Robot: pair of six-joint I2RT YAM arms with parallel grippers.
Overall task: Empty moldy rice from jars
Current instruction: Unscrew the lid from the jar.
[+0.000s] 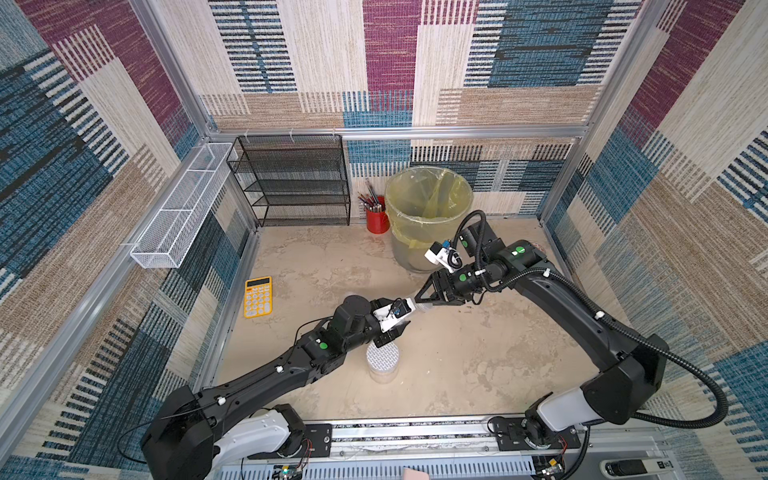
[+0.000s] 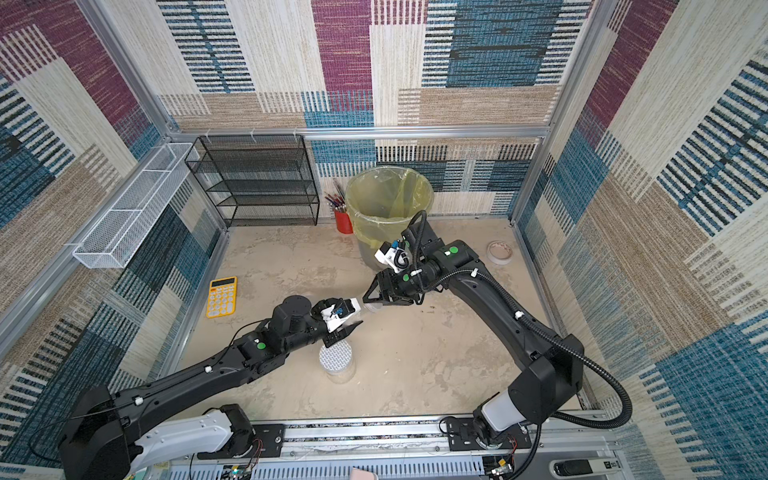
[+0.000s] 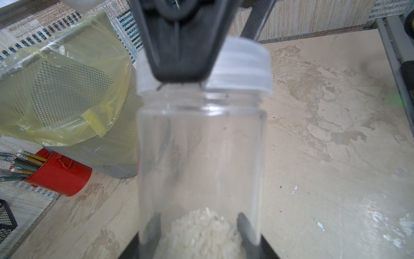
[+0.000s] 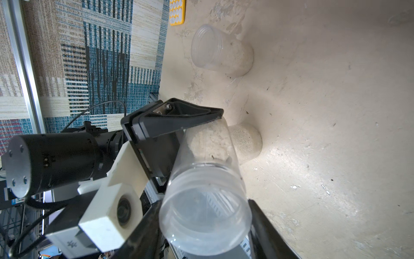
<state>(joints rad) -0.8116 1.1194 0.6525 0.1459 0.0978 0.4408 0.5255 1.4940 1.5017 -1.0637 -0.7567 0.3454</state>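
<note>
A clear jar (image 1: pixel 422 306) hangs lying on its side above the middle of the table, between my two grippers. My left gripper (image 3: pixel 199 228) is shut on the jar's base, where moldy rice (image 3: pixel 201 233) lies in a pale heap. My right gripper (image 4: pixel 205 224) is shut on the jar's clear ribbed lid (image 3: pixel 242 65), a finger on each side. A second jar (image 1: pixel 382 359) with a white grid-patterned lid stands just in front of the left gripper (image 1: pixel 401 322). A third jar (image 4: pixel 220 51), open and lidless with pale residue, stands near the calculator; the left arm hides it in both top views.
A mesh bin (image 1: pixel 428 195) lined with a yellow bag stands at the back, behind the right gripper (image 1: pixel 424 297), with a red pencil cup (image 1: pixel 377 219) beside it. A yellow calculator (image 1: pixel 258 297) lies left. A black mesh shelf (image 1: pixel 291 178) and white wire basket (image 1: pixel 183 208) line the walls. A pale ring (image 2: pixel 500 251) lies back right.
</note>
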